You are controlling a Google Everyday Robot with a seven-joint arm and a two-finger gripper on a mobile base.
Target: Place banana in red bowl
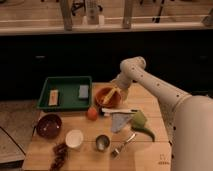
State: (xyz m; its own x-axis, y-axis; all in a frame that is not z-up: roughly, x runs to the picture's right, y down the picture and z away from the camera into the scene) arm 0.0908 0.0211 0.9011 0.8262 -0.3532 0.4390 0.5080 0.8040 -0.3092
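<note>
The red bowl (106, 96) sits on the wooden table at the back centre, right of the green tray. The pale-yellow banana (111, 95) lies inside it, slanting up toward the right rim. My gripper (116, 88) is at the bowl's right rim, right at the upper end of the banana, with the white arm reaching in from the right. Whether it still touches the banana is unclear.
A green tray (65, 93) holds a sponge and a bar. An orange fruit (91, 114), a green pepper-like item (141, 124) on a cloth, a maroon bowl (49, 125), a white cup (74, 138), a metal cup (102, 143) and a fork (123, 144) lie in front.
</note>
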